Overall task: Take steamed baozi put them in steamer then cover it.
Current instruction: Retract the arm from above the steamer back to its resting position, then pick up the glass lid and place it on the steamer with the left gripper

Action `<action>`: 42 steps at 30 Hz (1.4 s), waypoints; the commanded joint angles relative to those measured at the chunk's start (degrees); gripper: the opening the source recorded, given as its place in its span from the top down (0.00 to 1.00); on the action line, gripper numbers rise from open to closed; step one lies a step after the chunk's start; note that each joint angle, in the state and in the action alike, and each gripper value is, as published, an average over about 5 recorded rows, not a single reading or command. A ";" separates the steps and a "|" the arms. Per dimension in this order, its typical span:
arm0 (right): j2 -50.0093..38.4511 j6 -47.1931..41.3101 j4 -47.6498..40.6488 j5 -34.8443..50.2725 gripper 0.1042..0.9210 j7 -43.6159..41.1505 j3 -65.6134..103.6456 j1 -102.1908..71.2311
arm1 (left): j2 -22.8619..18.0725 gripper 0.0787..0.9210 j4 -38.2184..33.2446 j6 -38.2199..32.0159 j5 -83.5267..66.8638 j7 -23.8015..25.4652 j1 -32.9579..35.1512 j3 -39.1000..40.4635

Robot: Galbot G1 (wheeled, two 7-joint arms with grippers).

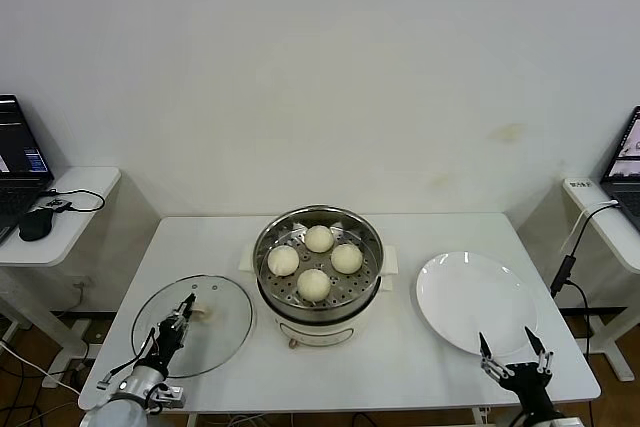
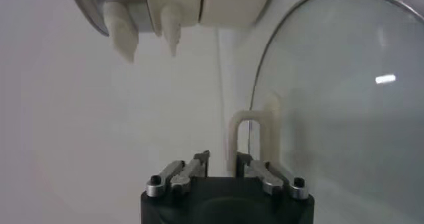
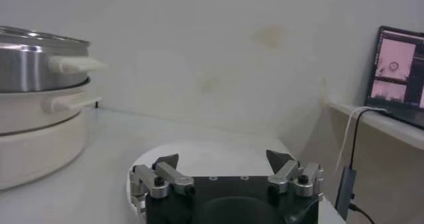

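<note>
Several cream-white steamed baozi (image 1: 319, 238) lie on the perforated tray inside the shiny steamer (image 1: 322, 314) at the table's middle. The cover (image 1: 215, 342), a clear glass lid with a metal rim, lies flat on the table to the steamer's left. My left gripper (image 1: 185, 309) is over it, closing on the cover's cream handle (image 2: 254, 134). One leg of the handle stands between the fingertips (image 2: 203, 156) in the left wrist view. My right gripper (image 1: 513, 347) hangs open and empty at the front right, beside the plate.
A flat white plate (image 1: 475, 302) lies right of the steamer. Side tables with laptops (image 1: 18, 162) flank the table. A cable (image 1: 568, 269) hangs by the right edge. In the right wrist view the steamer (image 3: 40, 66) stands to the left of the right gripper (image 3: 222, 158).
</note>
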 commanded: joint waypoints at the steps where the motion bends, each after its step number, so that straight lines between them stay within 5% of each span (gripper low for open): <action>1: -0.14 0.08 0.16 -0.25 0.12 -0.07 -0.29 -0.07 | 0.63 0.93 -9.53 3.60 -2.63 -1.09 6.39 -5.19; 12: -0.45 0.28 0.62 -2.28 0.12 -0.22 -2.34 -0.29 | 3.49 0.94 -33.18 18.99 -10.70 10.87 13.74 -12.99; 19: -0.13 1.27 0.57 -4.71 0.12 0.10 -3.71 -0.23 | 7.39 0.94 -42.86 26.32 -15.75 16.22 10.47 -5.32; 31: 4.00 4.87 -0.57 -14.53 0.12 2.27 -6.54 0.03 | 9.25 0.94 -36.28 32.89 -11.52 20.41 -8.66 16.91; 42: 6.30 5.76 -3.48 -22.93 0.12 5.90 -7.73 1.70 | -2.14 0.94 -29.07 37.31 2.85 28.15 -17.20 25.15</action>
